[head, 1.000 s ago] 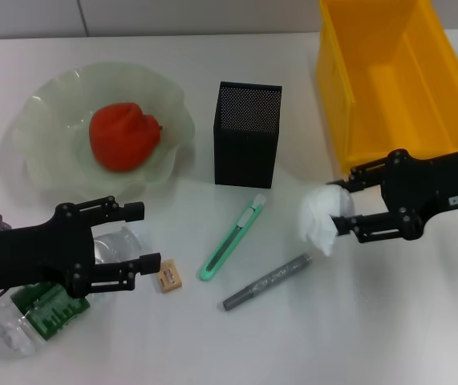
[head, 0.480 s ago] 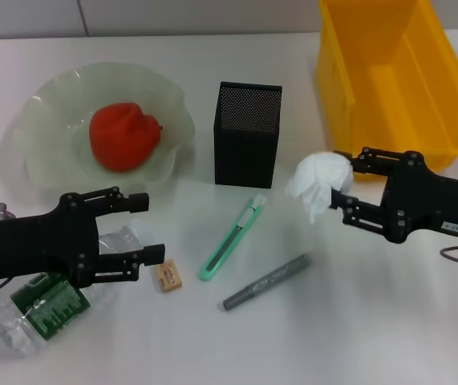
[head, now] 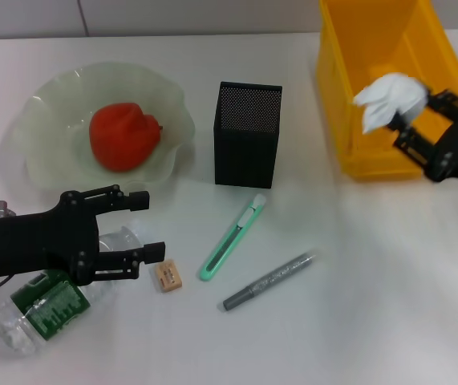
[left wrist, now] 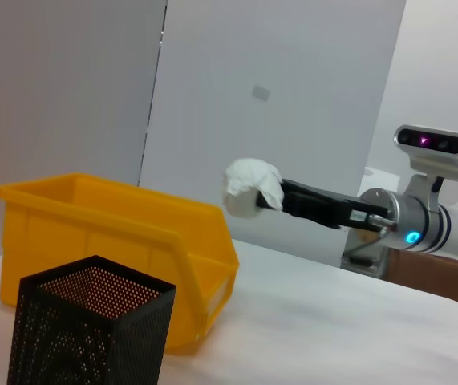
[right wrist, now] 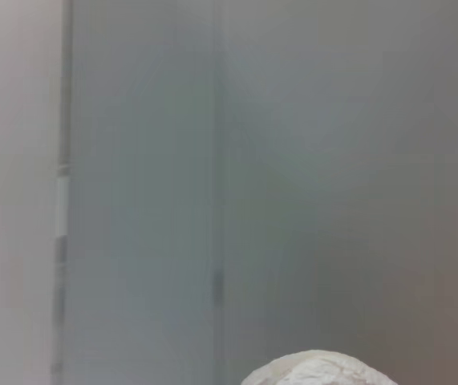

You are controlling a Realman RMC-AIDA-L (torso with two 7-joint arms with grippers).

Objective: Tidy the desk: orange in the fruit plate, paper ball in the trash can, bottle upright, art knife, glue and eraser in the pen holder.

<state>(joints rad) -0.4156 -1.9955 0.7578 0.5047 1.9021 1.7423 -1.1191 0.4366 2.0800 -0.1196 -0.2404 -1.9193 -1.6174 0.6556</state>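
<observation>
White desk (head: pixel 389 305) runs under everything, with a pale wall behind it. I will say where each thing is from the black mesh pen holder (head: pixel 247 134) in the middle.

Biggest is the yellow bin (head: pixel 357 112), on the right side of the pen holder; it seems to be the trash can. On the left side of the holder sits the green wavy fruit plate (head: pixel 44 104) with the orange (head: pixel 123 135) already in it. Next is the left gripper (head: pixel 143 227), down to the front left of the holder. Its jaws are open with nothing in them, just over the plastic bottle (head: pixel 40 309), which lies on its side. The right gripper (head: pixel 419 120) is up in the air to the right of the holder, over the bin. It pinches the white paper ball (head: pixel 389 98) tight.

In front of the holder lie the green art knife (head: pixel 233 238), then the grey glue stick (head: pixel 267 281), and the little eraser (head: pixel 168 277) beside the left gripper.

What could go wrong: the ball hangs near the bin's front wall, so if the jaws let go too soon it may hit the rim and bounce back onto the desk. The paper could also snag on a finger and not fall
</observation>
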